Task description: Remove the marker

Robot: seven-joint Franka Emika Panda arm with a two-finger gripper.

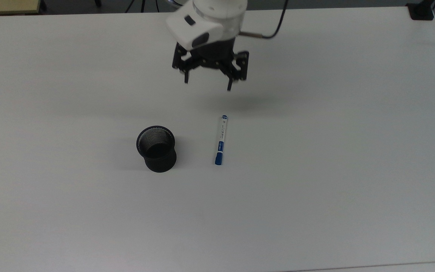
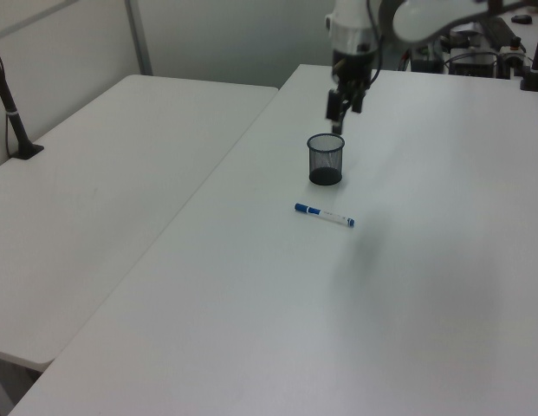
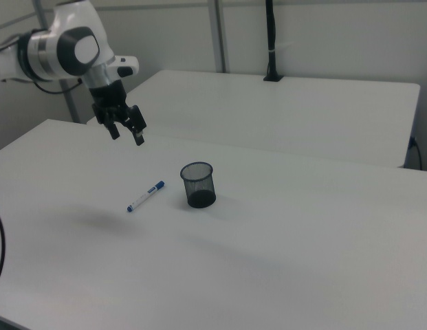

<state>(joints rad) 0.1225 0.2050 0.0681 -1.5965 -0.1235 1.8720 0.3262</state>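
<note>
The gripper (image 1: 207, 81) hangs in the air above the table (image 1: 353, 151), fingers spread and holding nothing. The marker (image 1: 220, 139) lies flat on the table, well in from every edge, blue cap toward the top view's near edge. It rests just beside the upright black mesh cup (image 1: 156, 148), apart from it.

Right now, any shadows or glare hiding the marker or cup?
Top view: soft gripper shadow lies above the marker, off it; cup interior dark. Left view: marker evenly lit. Right view: faint shadows, no glare.
</note>
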